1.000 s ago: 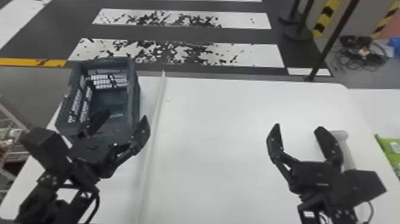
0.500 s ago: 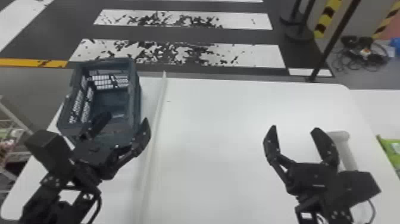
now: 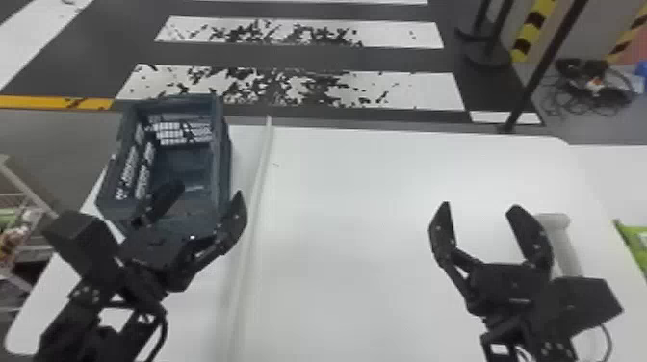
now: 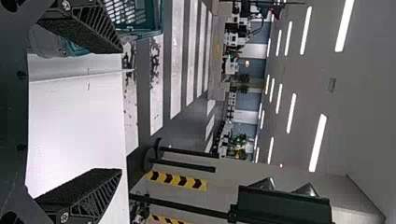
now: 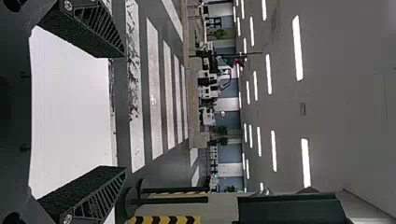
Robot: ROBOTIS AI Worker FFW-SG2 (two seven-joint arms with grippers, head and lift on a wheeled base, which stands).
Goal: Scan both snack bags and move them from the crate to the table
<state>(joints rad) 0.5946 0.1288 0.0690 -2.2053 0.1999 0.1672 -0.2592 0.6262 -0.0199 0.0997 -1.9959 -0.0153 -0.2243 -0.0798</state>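
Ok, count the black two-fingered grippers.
2: the left gripper, at the near end of the blue-grey plastic crate; the right gripper, over the white table's right side.

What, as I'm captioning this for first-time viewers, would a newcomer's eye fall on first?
Probably the black left gripper and right gripper, both open, at either side of the white table in the head view. Next comes the dark blue-grey crate at the table's far left corner, partly hidden by the left gripper. Beyond the table, broad white stripes with ragged black patches cross the dark floor.
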